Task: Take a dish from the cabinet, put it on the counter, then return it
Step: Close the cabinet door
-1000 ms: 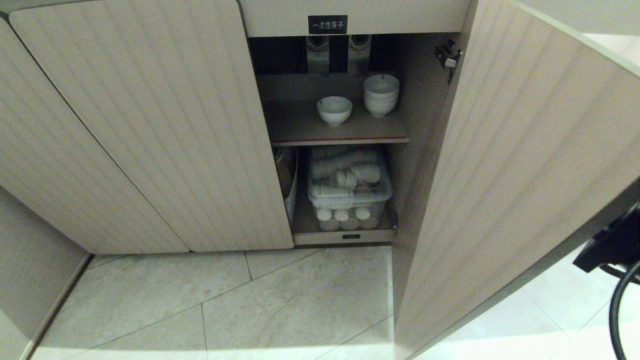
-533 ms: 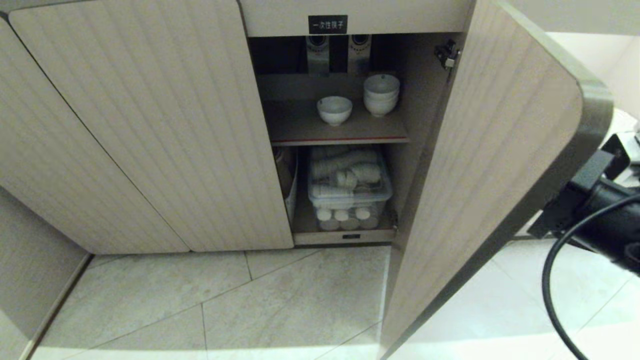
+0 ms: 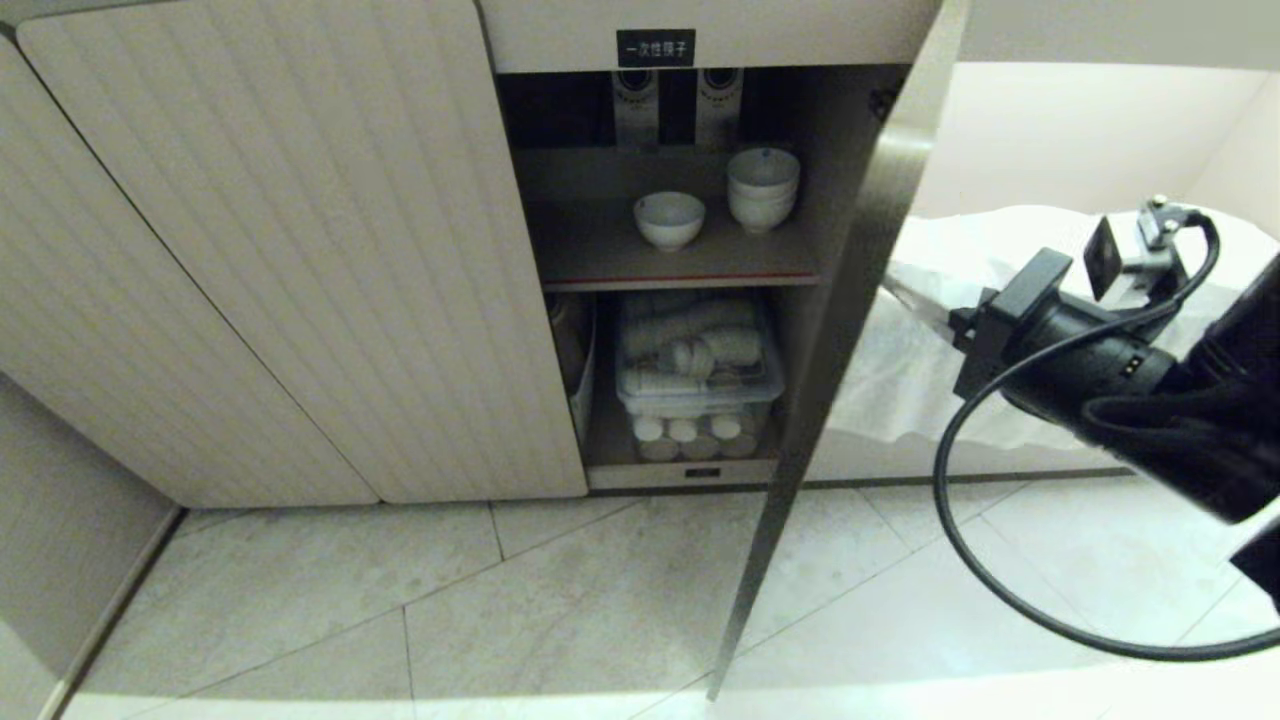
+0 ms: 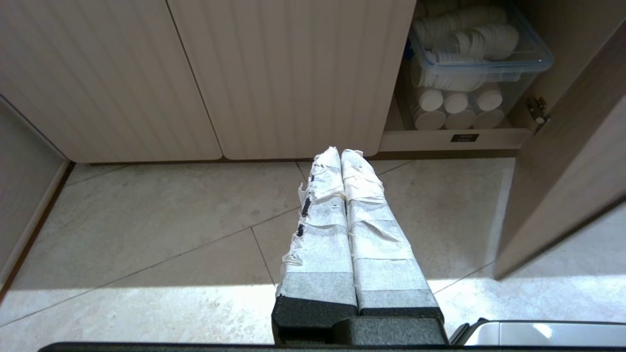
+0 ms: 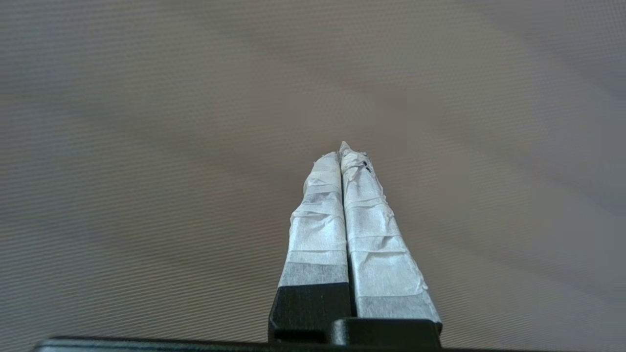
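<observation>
The dish [image 3: 668, 218], a small white bowl, stands on the red-edged shelf inside the open cabinet [image 3: 720, 30]. The cabinet's right door [image 3: 860, 260] appears almost edge-on. My right gripper [image 3: 905, 297] is shut and empty, on the door's outer side. In the right wrist view its taped tips [image 5: 345, 150] point at the ribbed door face [image 5: 146, 122] from close by; I cannot tell if they touch. My left gripper [image 4: 340, 154] is shut and empty, parked low over the floor tiles. The counter is out of view.
A stack of white bowls [image 3: 762, 188] stands right of the dish. Below the shelf sits a clear box of white cups [image 3: 700, 370]. Right of the door is a niche draped in white gauzy cloth [image 3: 900, 390]. A black cable [image 3: 960, 540] loops under my right arm.
The right door has swung left toward the opening, from broadside to nearly edge-on, uncovering the niche. My right arm has come in from the right behind the door.
</observation>
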Motion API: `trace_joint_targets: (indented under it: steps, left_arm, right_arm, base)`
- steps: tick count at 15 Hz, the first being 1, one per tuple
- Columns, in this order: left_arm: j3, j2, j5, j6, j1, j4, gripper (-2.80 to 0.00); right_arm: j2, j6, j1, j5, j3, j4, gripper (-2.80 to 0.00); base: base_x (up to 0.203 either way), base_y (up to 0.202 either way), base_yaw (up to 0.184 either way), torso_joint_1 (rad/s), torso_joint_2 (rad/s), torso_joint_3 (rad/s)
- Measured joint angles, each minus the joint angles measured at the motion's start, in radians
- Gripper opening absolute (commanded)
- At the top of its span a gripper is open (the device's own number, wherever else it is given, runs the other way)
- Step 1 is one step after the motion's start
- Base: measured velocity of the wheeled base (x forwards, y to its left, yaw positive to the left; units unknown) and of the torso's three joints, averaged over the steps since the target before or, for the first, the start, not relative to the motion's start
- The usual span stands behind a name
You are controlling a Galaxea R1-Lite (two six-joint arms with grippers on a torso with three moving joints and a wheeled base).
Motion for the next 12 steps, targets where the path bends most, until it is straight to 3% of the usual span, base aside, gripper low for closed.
trace_joint_targets:
  steps: [4,12]
  left_arm:
    - [0.000,0.000,0.000,0.000,0.000,0.000,-2.80]
    - [0.000,0.000,0.000,0.000,0.000,0.000,-2.80]
  right_arm:
    - [0.098,-0.037,0.000,0.000,-0.088,-0.042,-2.80]
    - [0.273,-0.208,0.004,0.000,-0.245,-0.117,-2.80]
  base:
    - [0.000,0.000,0.000,0.000,0.00,0.000]
    - [0.000,0.000,0.000,0.000,0.00,0.000]
